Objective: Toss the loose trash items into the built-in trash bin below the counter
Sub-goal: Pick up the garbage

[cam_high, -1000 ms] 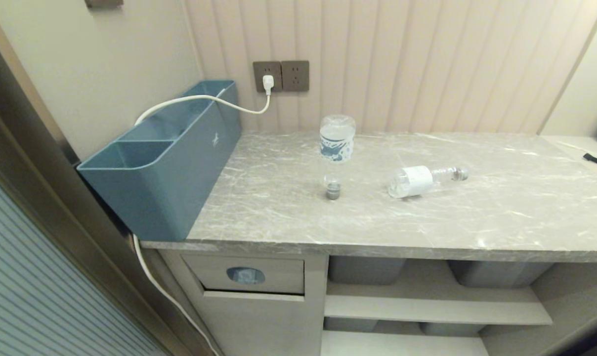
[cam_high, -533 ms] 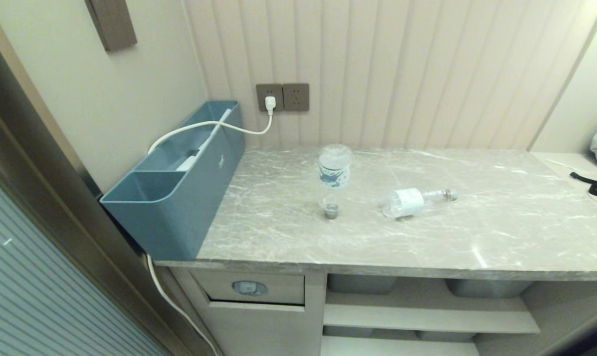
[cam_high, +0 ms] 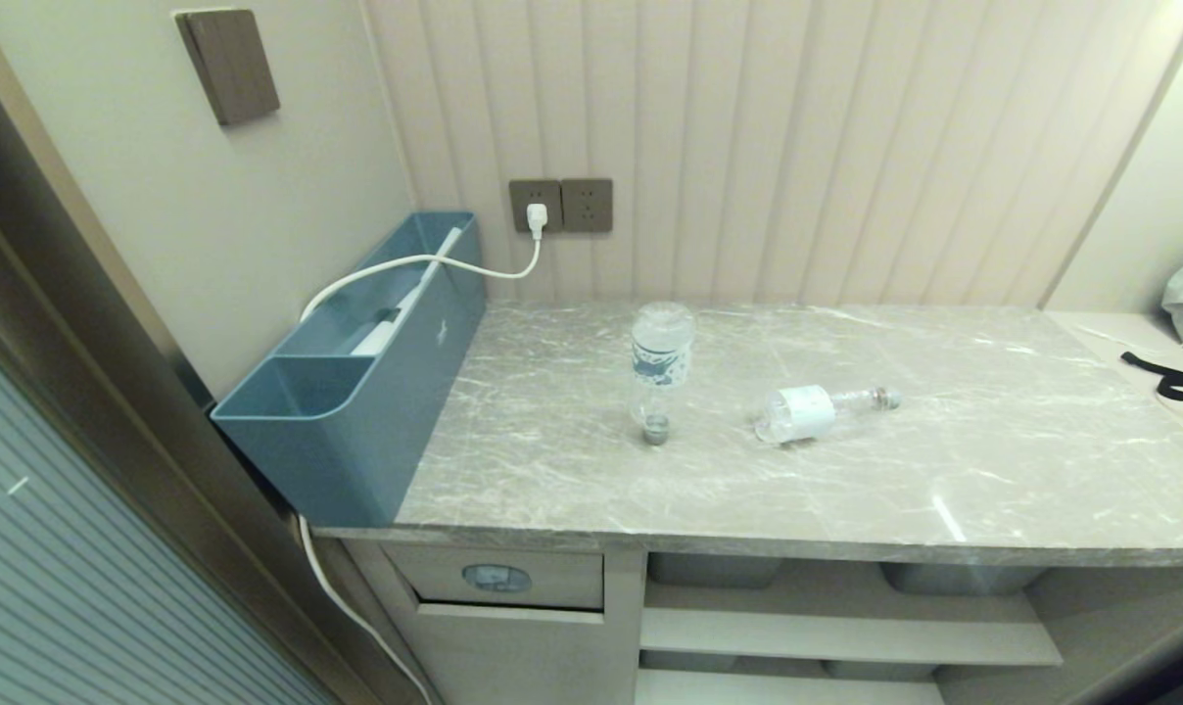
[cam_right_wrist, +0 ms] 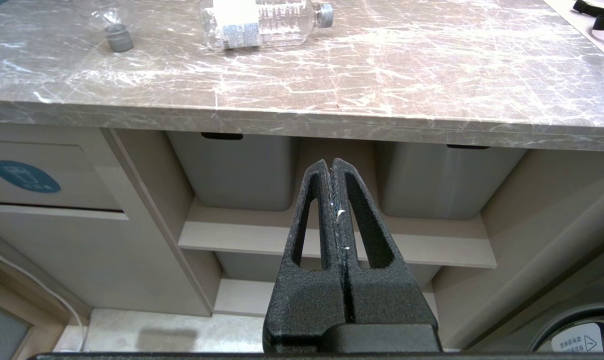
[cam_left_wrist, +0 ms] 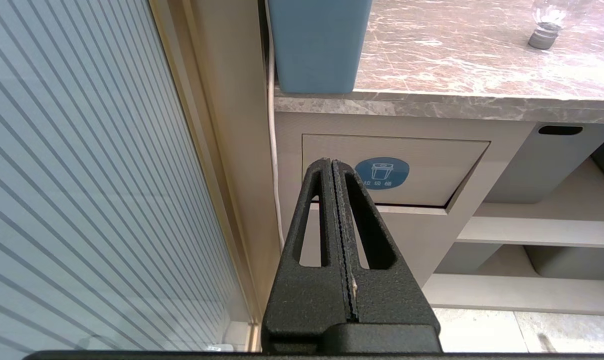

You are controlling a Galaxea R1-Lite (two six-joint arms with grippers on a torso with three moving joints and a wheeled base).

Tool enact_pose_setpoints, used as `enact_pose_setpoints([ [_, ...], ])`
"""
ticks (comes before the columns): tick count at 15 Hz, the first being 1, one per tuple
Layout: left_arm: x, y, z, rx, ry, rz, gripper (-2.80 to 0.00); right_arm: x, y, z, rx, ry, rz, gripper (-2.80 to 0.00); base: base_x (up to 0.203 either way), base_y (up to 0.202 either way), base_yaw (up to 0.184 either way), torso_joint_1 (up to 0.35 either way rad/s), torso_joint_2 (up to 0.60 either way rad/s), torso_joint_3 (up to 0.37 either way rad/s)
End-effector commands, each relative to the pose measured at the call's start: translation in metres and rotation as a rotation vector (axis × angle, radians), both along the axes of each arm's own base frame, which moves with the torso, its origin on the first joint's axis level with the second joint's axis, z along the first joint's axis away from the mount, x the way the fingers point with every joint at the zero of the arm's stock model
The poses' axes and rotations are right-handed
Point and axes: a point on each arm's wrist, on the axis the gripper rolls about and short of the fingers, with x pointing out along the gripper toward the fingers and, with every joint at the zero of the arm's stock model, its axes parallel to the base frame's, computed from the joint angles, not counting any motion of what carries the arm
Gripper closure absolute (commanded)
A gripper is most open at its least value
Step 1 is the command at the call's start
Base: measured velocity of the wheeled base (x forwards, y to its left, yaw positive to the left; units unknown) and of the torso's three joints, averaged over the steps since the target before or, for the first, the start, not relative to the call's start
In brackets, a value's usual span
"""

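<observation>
Blue-label bottle (cam_high: 659, 364) stands cap-down mid counter (cam_high: 846, 490), nearer front edge. White-label bottle (cam_high: 815, 410) lies on side just right of it, cap toward right end. Bin flap (cam_left_wrist: 397, 170) with blue sticker (cam_left_wrist: 382, 173) sits under counter's left end. Left gripper (cam_left_wrist: 332, 165) and right gripper (cam_right_wrist: 332, 165) both pressed together, empty, hanging low in front of cabinet.
</observation>
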Motion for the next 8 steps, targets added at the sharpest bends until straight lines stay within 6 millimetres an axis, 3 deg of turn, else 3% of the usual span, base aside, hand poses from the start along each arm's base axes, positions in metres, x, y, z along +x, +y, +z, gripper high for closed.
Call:
enact_pose_setpoints([
  [1,0.0002,0.0000,-0.0003,0.000,0.002,0.002,0.00,-0.0001,0.0000,0.0001,0.000,-0.001,0.001,0.00,0.000,0.000,0.000,0.000,0.00,0.000],
  [8,0.0002,0.0000,-0.0003,0.001,0.002,0.000,0.00,-0.0001,0.0000,0.0001,-0.001,-0.001,0.001,0.00,0.000,-0.011,0.001,0.002,0.00,0.000],
])
